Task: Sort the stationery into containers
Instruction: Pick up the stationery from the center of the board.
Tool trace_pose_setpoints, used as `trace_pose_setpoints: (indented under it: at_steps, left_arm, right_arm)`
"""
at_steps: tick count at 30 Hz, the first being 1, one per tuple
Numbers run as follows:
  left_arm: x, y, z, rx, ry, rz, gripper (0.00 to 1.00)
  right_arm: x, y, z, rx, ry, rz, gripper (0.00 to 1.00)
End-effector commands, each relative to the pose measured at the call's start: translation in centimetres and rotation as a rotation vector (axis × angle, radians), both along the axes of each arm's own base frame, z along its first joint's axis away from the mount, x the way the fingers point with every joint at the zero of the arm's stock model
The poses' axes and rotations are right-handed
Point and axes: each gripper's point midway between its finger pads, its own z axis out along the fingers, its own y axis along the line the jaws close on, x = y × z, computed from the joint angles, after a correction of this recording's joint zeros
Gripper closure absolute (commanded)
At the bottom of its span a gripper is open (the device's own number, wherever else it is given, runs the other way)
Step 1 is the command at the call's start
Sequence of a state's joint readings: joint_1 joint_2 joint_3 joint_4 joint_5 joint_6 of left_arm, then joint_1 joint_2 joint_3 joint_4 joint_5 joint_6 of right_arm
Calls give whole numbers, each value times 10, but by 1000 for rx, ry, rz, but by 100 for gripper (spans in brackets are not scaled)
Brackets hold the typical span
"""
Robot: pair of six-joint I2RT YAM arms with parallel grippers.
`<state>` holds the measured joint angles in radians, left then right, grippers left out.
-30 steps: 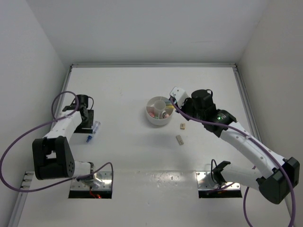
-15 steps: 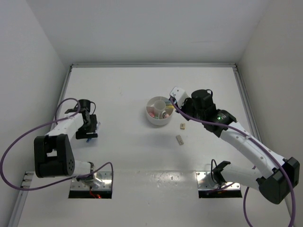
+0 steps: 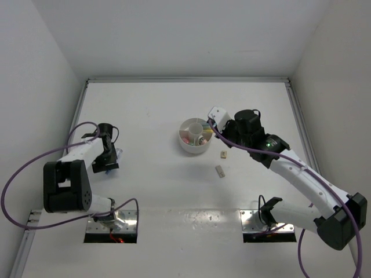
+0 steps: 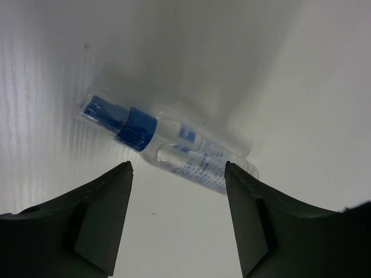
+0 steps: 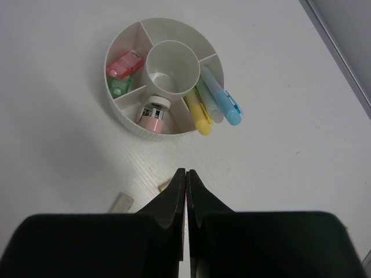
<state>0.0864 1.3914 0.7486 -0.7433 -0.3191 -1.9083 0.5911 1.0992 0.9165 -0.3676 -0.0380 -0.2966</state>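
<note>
Left wrist view: the left gripper (image 4: 177, 169) has its fingers (image 4: 98, 223) wide apart with nothing between them. Just at their 12 o'clock a clear bottle (image 4: 139, 128) with a blue cap lies flat on the table (image 4: 301, 87). I judge this bottle is the next thing to pick up.

On the right wrist view the right gripper (image 5: 185, 172) is pressed fully together and carries nothing. It hovers at the 6 o'clock side of the white organiser (image 5: 124, 119).

Much is already sorted. The wedge at 4 o'clock holds a yellow marker (image 5: 199, 113), a green marker (image 5: 210, 107) and a light blue marker (image 5: 225, 104), their ends over the rim. A pink piece (image 5: 125, 63) and a green piece (image 5: 120, 86) lie in the wedge at 9 o'clock, and a pink item (image 5: 153, 114) in the wedge at 6 o'clock.

Left to do: the clear bottle, well apart at 9 o'clock of the organiser, and two tan blocks (image 5: 122, 201) (image 5: 166, 185) on the table near its 5 o'clock.

As for writing, the clear bottle has blue print on its body and the pink item has a black-and-white label, but both are too blurred to read.
</note>
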Motion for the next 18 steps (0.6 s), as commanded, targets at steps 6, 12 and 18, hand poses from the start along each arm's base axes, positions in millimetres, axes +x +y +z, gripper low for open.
trace_pose_setpoints:
  at_steps: [6,12,18]
  left_arm:
    - [-1,20,-6,31,72,87,38]
    - [3,23,-18,25,118,104,43]
    - [7,26,-20,38,134,94,65]
  right_arm:
    - [0,2,15,34,-48,19,100]
    - [-1,2,18,39,-55,19,100]
    - [-1,2,18,39,-55,19,100]
